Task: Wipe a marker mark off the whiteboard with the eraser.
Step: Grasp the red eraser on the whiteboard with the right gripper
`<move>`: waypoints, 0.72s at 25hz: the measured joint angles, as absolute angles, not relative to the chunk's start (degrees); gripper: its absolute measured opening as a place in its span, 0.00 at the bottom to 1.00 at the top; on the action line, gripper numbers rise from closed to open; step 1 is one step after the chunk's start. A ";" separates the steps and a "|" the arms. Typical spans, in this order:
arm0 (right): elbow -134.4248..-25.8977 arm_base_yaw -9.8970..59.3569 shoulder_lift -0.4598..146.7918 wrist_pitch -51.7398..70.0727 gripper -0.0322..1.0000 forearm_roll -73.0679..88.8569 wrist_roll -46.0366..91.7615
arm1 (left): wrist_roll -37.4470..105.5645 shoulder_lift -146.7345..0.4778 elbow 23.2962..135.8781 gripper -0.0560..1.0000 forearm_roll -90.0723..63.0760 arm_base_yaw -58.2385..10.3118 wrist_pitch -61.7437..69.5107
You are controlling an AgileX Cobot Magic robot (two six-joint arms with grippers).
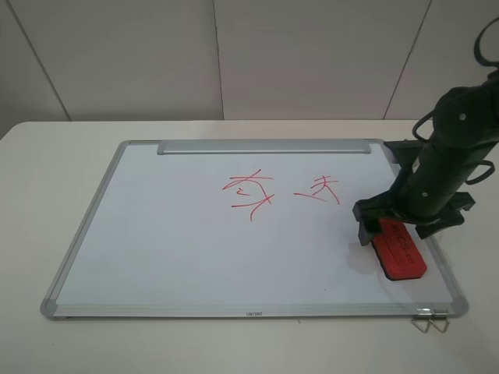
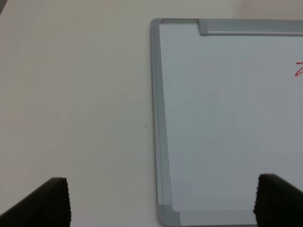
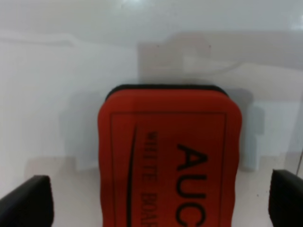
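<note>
While the right claw (image 3: 158,202) hangs released, jaws wide, the red eraser (image 1: 399,248) lies between them, seemingly untouched, on the whiteboard (image 1: 156,234).

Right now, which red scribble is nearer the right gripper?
The smaller scribble, the simpler one on the right of the pair in the high view. The larger marker mark, with the loop and long tail, lies farther from the right gripper.

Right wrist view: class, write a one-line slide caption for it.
Open jaws of the right gripper straddle the red eraser lying on the whiteboard, not yet closed on it.
</note>
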State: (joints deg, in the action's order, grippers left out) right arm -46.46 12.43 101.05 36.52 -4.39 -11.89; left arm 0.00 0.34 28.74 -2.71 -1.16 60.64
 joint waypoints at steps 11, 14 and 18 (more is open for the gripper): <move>-46.40 12.43 102.64 36.52 0.80 -5.19 -12.28 | 0.00 0.34 28.74 0.79 -2.71 -1.16 60.64; -46.40 12.43 102.64 36.52 0.75 -5.25 -12.28 | 0.00 0.34 28.74 0.79 -2.71 -1.16 60.64; -46.40 12.43 102.64 36.52 0.59 -5.80 -12.28 | 0.00 0.34 28.74 0.79 -2.71 -1.16 60.64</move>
State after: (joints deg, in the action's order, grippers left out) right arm -46.40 12.43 102.64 36.52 -5.80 -12.28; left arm 0.00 0.34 28.74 -2.71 -1.16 60.64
